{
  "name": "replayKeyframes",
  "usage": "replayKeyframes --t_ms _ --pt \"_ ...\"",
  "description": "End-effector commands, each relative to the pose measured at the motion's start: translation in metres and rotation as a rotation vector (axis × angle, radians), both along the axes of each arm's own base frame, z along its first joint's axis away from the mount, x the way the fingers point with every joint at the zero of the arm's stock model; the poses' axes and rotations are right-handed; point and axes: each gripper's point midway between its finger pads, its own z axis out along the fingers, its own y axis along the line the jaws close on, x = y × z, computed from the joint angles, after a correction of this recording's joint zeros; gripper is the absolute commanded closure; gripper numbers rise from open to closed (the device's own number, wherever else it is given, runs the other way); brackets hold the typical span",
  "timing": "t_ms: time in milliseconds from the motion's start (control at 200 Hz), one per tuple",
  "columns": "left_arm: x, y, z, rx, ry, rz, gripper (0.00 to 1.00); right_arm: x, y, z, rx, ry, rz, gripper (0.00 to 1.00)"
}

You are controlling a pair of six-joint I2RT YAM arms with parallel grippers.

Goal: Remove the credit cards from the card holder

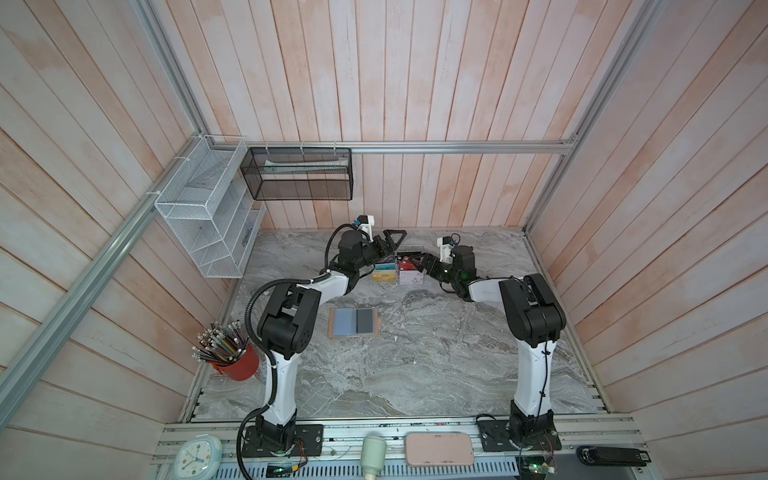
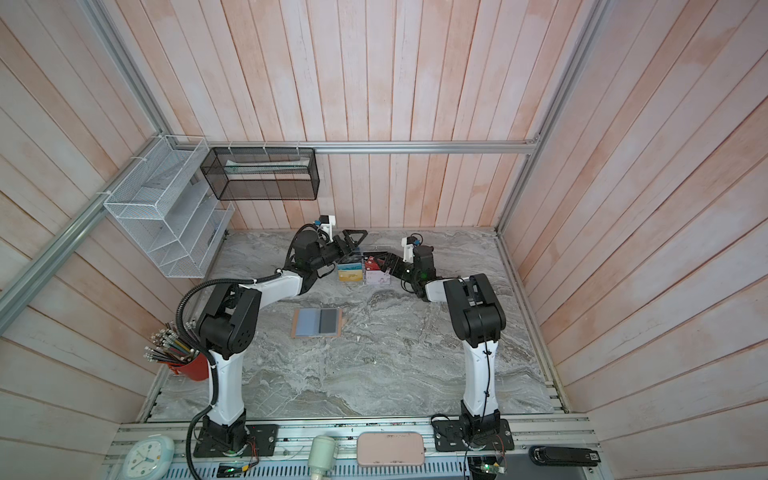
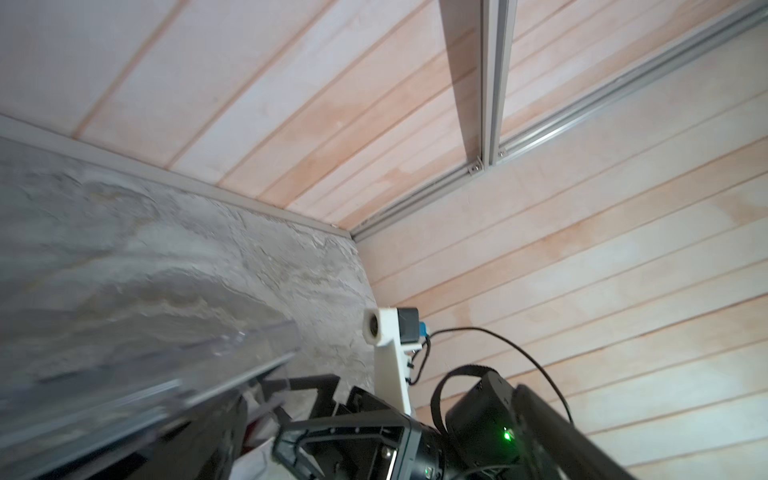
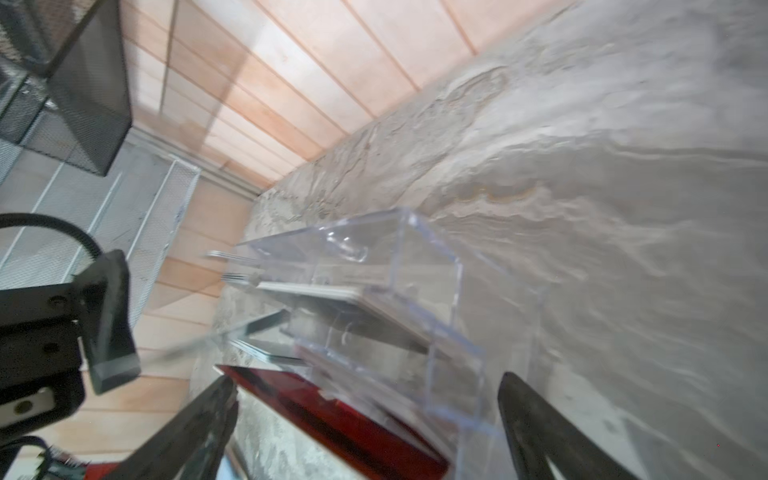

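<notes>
Plastic handles light, stiff, slick: you pinch the dark red card by its edge. Left gripper and right gripper gape empty at the acrylic rack; card holder lies open at its seven o'clock.

The clear rack is rendered blurred in the left wrist view, the dark red card in the right wrist view.

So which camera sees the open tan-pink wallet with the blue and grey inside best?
Both top views: the tan-pink wallet lies open and whole on the marble table. The right wrist view shows only a sliver of it, the left none.
</notes>
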Motion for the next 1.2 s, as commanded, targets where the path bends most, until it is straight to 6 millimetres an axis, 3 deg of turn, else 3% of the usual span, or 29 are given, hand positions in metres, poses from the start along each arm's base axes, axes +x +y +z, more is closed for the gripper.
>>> replayKeyframes --t_ms 0,240,470,640,935,1195 --pt "-0.015 -0.017 0.004 0.000 0.012 -0.075 0.00 -0.015 0.017 0.013 0.057 -0.030 0.083 0.02" --pt "-0.016 -0.008 0.001 0.011 0.011 -0.057 0.00 -0.015 0.016 0.006 0.052 -0.020 0.079 0.02" --pt "-0.010 0.029 0.019 -0.006 -0.014 0.007 0.00 -0.015 0.013 0.010 0.025 -0.034 0.067 0.02" --pt "-0.018 0.060 0.034 0.000 -0.024 0.057 0.00 -0.018 0.007 0.017 -0.024 -0.058 0.041 0.02" --pt "-0.040 0.107 0.007 -0.009 0.045 0.116 0.00 -0.019 0.005 0.033 -0.249 -0.130 -0.026 0.02" --pt "-0.043 0.128 -0.010 -0.050 0.092 0.138 0.00 0.007 0.009 0.019 -0.553 -0.147 -0.123 0.02"
